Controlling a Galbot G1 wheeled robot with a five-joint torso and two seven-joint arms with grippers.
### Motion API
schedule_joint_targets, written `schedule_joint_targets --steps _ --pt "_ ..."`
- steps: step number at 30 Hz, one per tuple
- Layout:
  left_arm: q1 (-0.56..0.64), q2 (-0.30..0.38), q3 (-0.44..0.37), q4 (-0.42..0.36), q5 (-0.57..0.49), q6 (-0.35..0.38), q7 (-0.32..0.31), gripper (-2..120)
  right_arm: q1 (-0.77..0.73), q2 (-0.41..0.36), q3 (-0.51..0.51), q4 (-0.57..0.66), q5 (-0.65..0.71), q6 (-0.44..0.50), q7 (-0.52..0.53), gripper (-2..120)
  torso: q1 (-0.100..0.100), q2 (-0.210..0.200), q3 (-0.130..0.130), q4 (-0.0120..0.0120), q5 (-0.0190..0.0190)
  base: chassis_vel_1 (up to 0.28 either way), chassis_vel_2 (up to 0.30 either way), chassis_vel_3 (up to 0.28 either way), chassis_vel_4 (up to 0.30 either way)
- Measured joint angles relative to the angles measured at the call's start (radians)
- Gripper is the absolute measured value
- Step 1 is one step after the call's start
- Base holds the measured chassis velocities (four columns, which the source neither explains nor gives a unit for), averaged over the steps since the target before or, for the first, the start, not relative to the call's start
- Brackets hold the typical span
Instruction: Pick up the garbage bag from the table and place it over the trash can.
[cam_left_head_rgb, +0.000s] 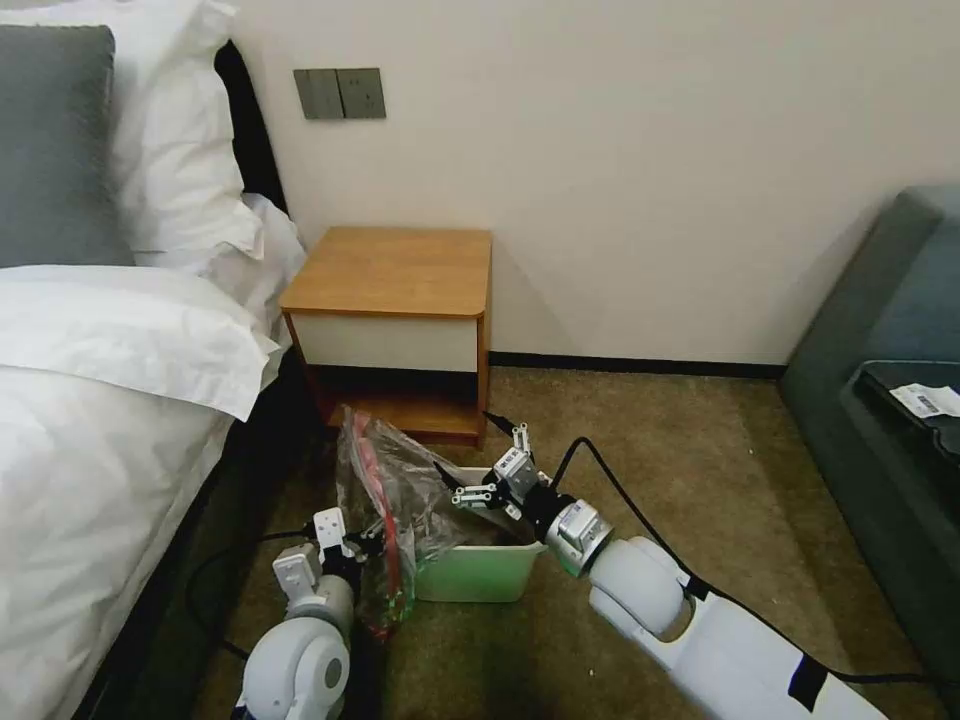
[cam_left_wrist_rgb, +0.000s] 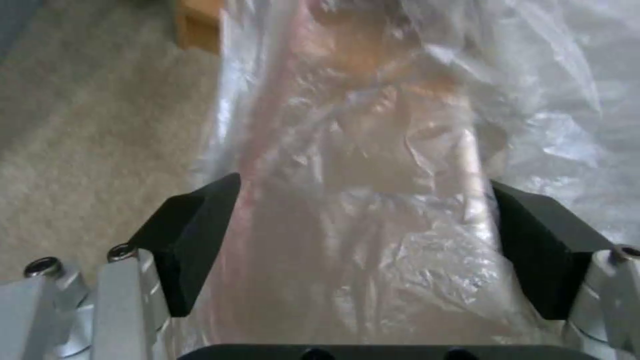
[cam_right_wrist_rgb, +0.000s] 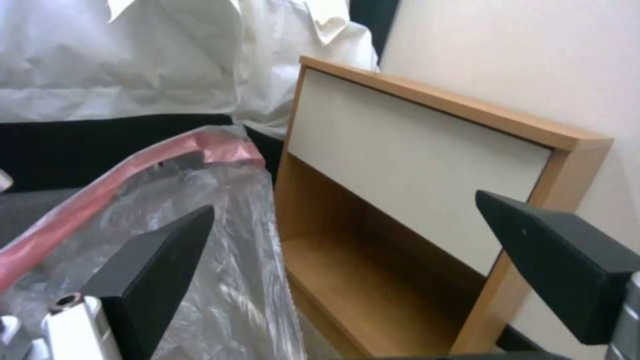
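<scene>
On the carpet (cam_left_head_rgb: 700, 470) before the nightstand tabletop (cam_left_head_rgb: 395, 268), at about six o'clock from its open lower shelf (cam_left_head_rgb: 420, 415): trash can (cam_left_head_rgb: 480, 575), light green with cream rim, garbage bag (cam_left_head_rgb: 385, 480) draped over its near-left side and rising crumpled above the rim. Red drawstring band (cam_left_head_rgb: 372, 462) running down the plastic. Left end effector (cam_left_head_rgb: 358, 545) at the can's nine o'clock, fingers (cam_left_wrist_rgb: 190, 245) spread, a wad of translucent bag bunched between the pads; whether actually pinched cannot be told. Right end effector (cam_left_head_rgb: 492, 468) over the can's far rim at twelve o'clock, jaws wide apart and holding nothing, bag just beside one finger (cam_right_wrist_rgb: 150, 265), nightstand drawer front (cam_right_wrist_rgb: 413, 165) beyond. Bed (cam_left_head_rgb: 100, 420) with white linen at nine o'clock, dark sofa (cam_left_head_rgb: 880, 400) at three o'clock.
</scene>
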Motion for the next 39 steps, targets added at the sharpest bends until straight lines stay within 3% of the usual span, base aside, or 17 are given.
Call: schedule_joint_targets --steps 7,12,18,25,32,34,39 --pt "-0.017 -0.006 0.000 -0.009 -0.010 0.099 0.034 81 -0.012 0.000 0.015 0.005 -0.004 0.007 -0.004 100 0.000 0.000 0.000 0.0000 0.0000 0.000 0.000 0.000 0.000" --pt "-0.028 -0.010 0.000 -0.003 -0.003 0.109 0.034 75 -0.021 0.000 0.022 0.005 -0.008 0.013 -0.006 100 0.000 0.000 0.000 0.0000 -0.0002 0.000 0.000 0.000 0.000" --pt "-0.040 -0.011 -0.008 0.007 0.006 0.117 0.035 57 -0.031 -0.002 0.034 0.006 -0.014 0.022 -0.010 100 0.000 0.000 0.000 -0.0001 0.0000 0.000 0.000 0.000 0.000" --pt "-0.046 -0.012 -0.014 0.023 0.004 0.126 0.040 56 -0.032 -0.002 0.037 0.012 -0.015 0.022 -0.011 100 0.000 0.000 0.000 0.0000 0.0003 0.000 0.000 0.000 0.000" --pt "-0.040 -0.010 -0.013 0.039 0.006 0.136 0.090 50 -0.031 -0.004 0.039 0.021 -0.016 0.023 -0.012 100 0.000 0.000 0.000 0.0002 0.0004 0.000 0.000 0.000 0.000" --pt "-0.041 -0.012 -0.007 0.039 0.017 0.174 0.111 34 -0.030 -0.008 0.041 0.025 -0.016 0.023 -0.012 100 0.000 0.001 0.000 0.0001 0.0004 0.000 0.000 0.000 0.000" --pt "-0.041 -0.009 -0.006 0.038 0.021 0.203 0.114 22 -0.032 -0.010 0.042 0.026 -0.016 0.025 -0.012 100 0.000 0.001 0.000 0.0000 0.0004 0.000 0.000 0.000 0.000"
